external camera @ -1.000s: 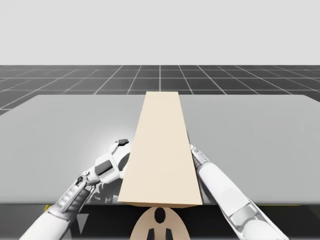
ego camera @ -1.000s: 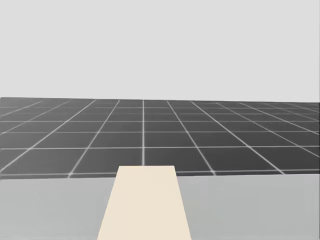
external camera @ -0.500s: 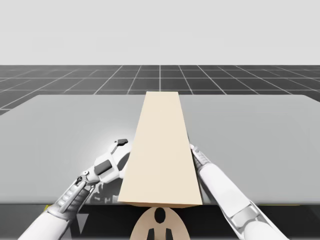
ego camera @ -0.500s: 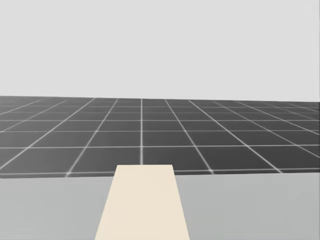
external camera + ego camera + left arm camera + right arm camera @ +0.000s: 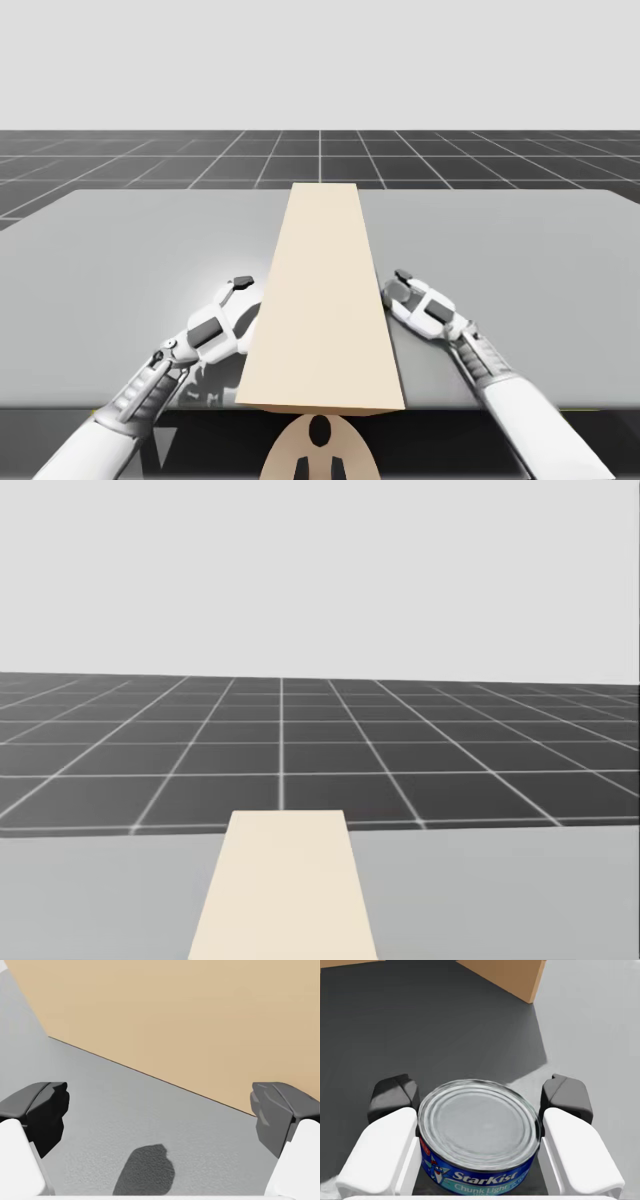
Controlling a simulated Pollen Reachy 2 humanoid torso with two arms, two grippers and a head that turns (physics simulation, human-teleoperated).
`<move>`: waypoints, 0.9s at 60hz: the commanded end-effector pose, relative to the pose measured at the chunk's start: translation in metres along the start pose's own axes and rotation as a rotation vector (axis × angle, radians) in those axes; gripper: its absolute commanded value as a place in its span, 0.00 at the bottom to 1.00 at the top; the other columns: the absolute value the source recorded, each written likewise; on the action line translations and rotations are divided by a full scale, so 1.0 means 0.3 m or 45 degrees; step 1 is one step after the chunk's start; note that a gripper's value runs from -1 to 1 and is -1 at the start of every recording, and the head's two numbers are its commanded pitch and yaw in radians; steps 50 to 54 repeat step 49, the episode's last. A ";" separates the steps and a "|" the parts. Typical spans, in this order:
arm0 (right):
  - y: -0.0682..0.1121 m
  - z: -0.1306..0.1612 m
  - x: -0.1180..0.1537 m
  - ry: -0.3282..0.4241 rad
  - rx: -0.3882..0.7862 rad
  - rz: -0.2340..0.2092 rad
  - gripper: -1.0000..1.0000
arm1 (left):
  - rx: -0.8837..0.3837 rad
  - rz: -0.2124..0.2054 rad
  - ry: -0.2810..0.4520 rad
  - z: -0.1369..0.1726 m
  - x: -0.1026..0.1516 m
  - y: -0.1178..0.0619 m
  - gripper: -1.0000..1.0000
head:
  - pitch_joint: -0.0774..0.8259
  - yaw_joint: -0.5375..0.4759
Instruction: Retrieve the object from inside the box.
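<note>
Grips low blue round can (image 5: pixel 480 1145) from both sides in right gripper (image 5: pixel 480 1096), outside and just beside tan box (image 5: pixel 322 300) on grey table (image 5: pixel 520 250); holds left gripper (image 5: pixel 160 1110) spread open, empty, facing box wall.

The long tan box (image 5: pixel 322 300) lies along the middle of the grey table (image 5: pixel 520 240), running from near to far. The left gripper (image 5: pixel 240 287) is just beside its left side. The right gripper (image 5: pixel 399 283) is just beside its right side.
</note>
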 end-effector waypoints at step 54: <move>-0.415 0.322 0.847 -0.390 -0.720 0.261 1.00 | 0.026 0.021 0.003 0.009 -0.006 0.017 0.00 | 0.14 0.45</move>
